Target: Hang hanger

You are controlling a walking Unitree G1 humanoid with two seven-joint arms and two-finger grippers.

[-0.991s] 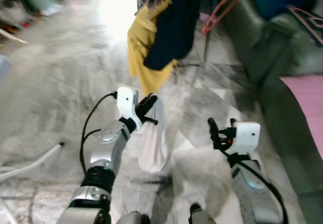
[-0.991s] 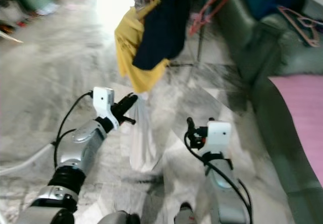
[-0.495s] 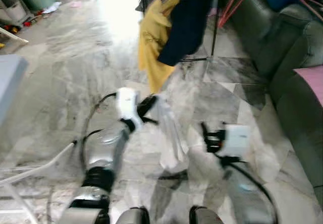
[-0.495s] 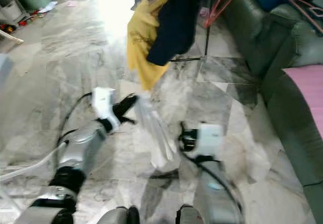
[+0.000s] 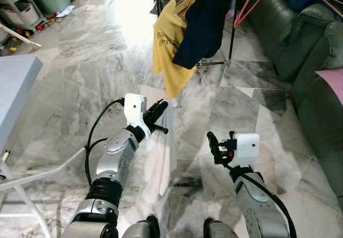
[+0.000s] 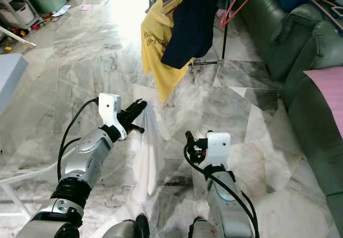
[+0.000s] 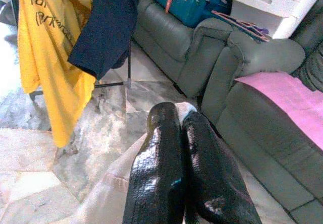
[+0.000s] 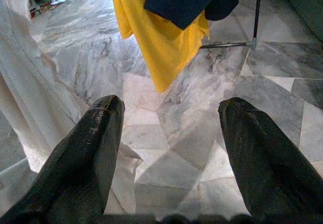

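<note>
The left end effector [image 5: 158, 111] was clenched on the top of a white garment [image 5: 161, 157], raised in front of the robot over the marble floor [image 5: 80, 72]. The garment hung limp and long, its long axis near vertical, the top pinched between the two glossy black fingers [image 7: 156, 173] and the lower end trailing down toward the floor near the robot's feet. The cloth looked thin and soft, with lengthwise folds. Whether a hanger sat inside it could not be told.

The right end effector [image 5: 215, 148] was released, its two fingers [image 8: 96, 148] spread wide apart and grasping nothing, held low and to the right of the garment, not touching it.

Ahead stood a dark metal rack [image 5: 231, 29] carrying two garments: a yellow shirt [image 5: 167, 45] with dark print and a navy one [image 5: 201, 26] beside it, overlapping. A red hanger [image 5: 247, 2] hung at the rack's right. A green leather sofa [image 5: 300, 45] ran along the right, with a pink cloth [image 5: 333, 82] on it.
</note>
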